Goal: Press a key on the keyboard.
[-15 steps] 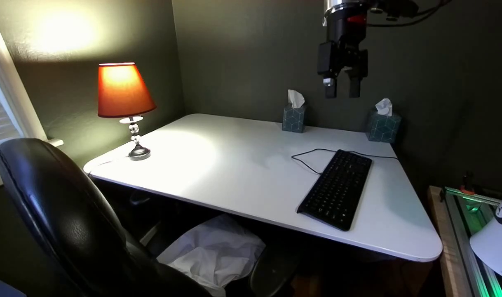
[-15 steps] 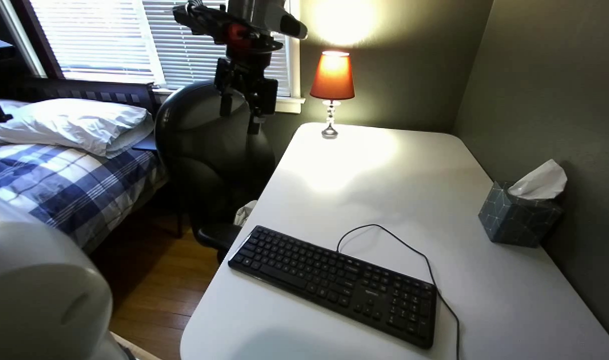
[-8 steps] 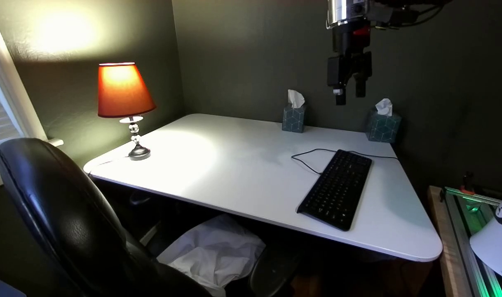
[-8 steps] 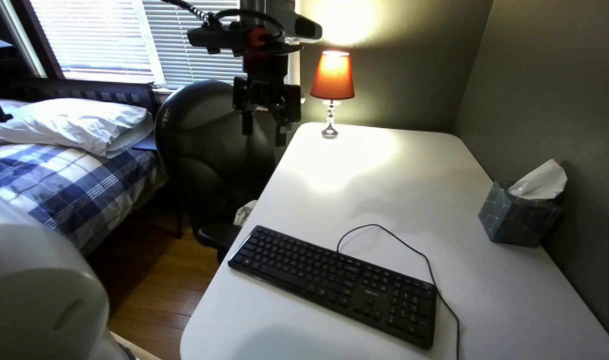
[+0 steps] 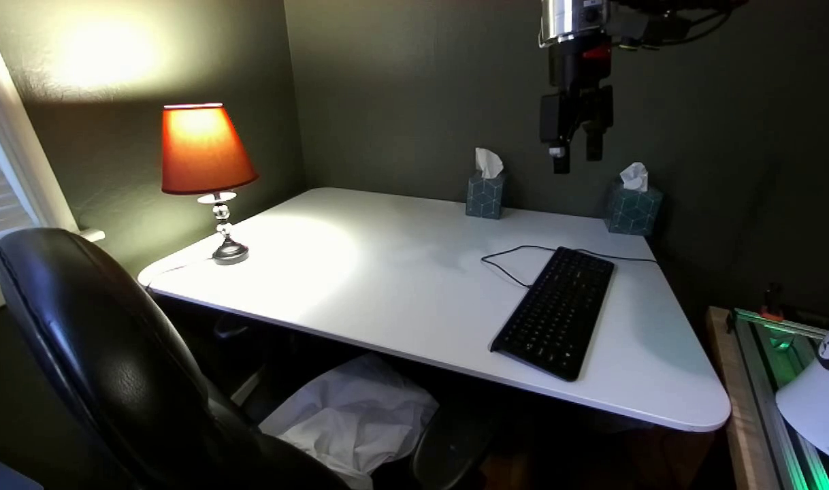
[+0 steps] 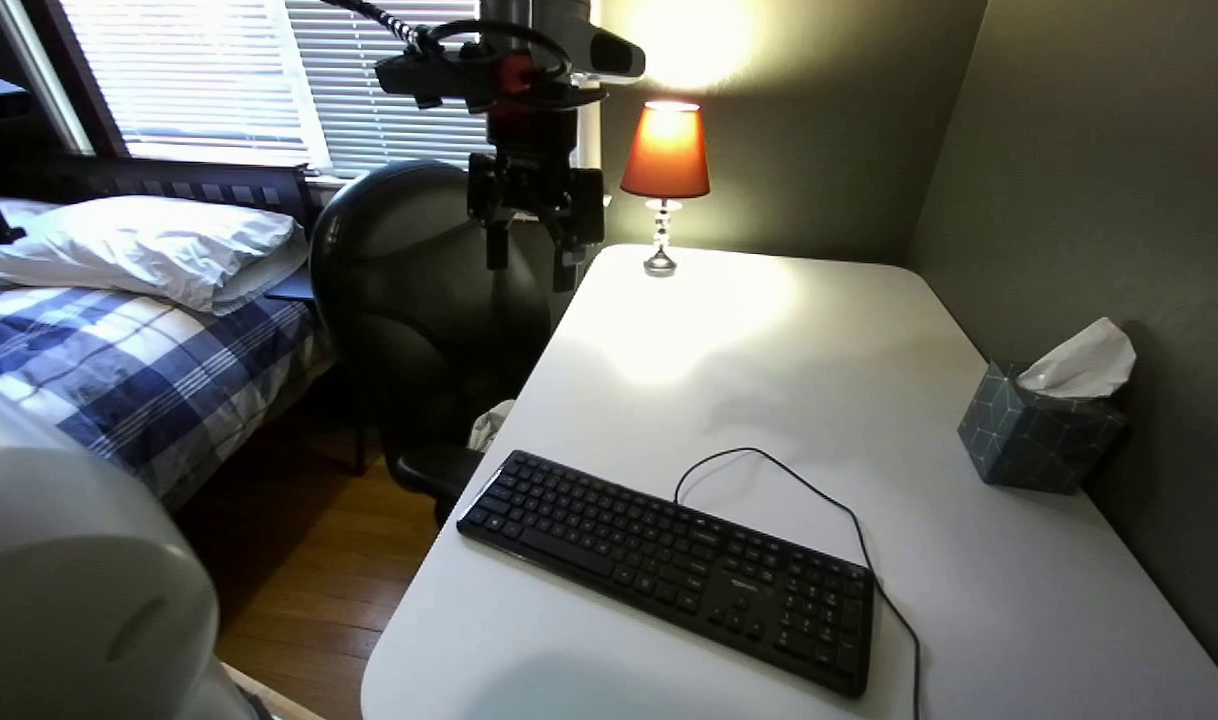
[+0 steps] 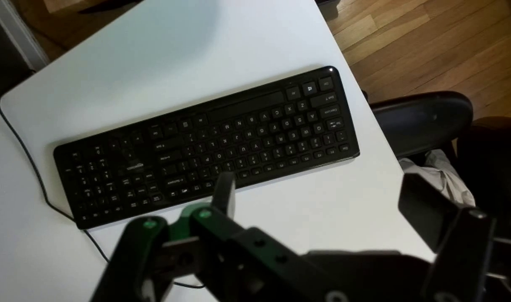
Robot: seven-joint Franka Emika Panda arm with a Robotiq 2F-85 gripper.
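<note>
Left of centre in an exterior view hangs the gripper (image 6: 531,266), spread wide, holding nothing; rightward and lower, the keyboard (image 6: 667,572) lies on the desk (image 6: 1019,590). Lowered that wide, the gripper might strike two keys (image 6: 589,522) at once.

Lamp (image 5: 207,150): wall (image 5: 105,54) and desk (image 5: 312,258) are being locally overexposed.
Blinds (image 6: 194,80): detail is being partly washed out.
Keyboard (image 7: 205,147): corner glint is being reflected.
Shadow (image 7: 167,46): being cast softly across desk.

A red lamp (image 6: 666,160) glows on the white desk (image 6: 799,330) by dark walls (image 6: 1089,180), with a black chair (image 6: 409,270), a bed (image 6: 199,350) near a bright window (image 6: 189,80) and a wood floor (image 7: 406,50)
</note>
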